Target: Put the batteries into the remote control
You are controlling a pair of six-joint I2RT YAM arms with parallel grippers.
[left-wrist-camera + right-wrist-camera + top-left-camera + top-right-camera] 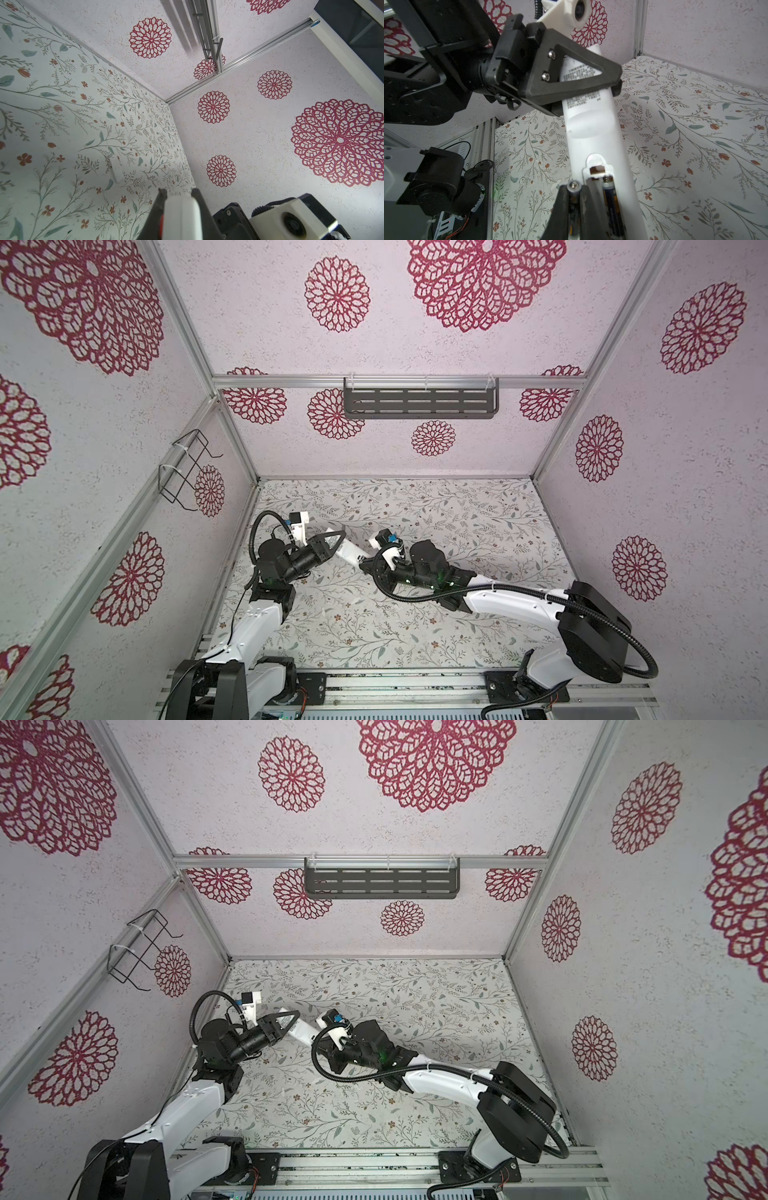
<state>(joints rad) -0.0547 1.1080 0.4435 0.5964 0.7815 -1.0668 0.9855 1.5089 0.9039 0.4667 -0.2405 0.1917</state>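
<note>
The left gripper (342,538) is clamped across the white remote control (591,128), which hangs tilted above the floral table (415,614), near its left side, plain back turned up. In the right wrist view a triangular black finger of that gripper lies over the small printed label on the remote's back and hides part of it.

At the remote's other end the battery recess (598,168) is uncovered. The right gripper (574,196) pinches a battery (573,187) between its dark fingers, silvery end forward, at the edge of the recess. Whether it touches the remote cannot be told. A second battery (610,195) lies seated in the recess just beside it.

In both top views the right arm's wrist camera (388,549) and its black hose (415,600) cover only part of the right gripper; its dark fingertips show at that end of the remote.

A pale oblong piece (115,170) lies flat on the table, too faint to name. A dark slotted shelf (419,404) hangs on the back wall and a wire rack (187,468) on the left wall, both well apart from the arms
</note>
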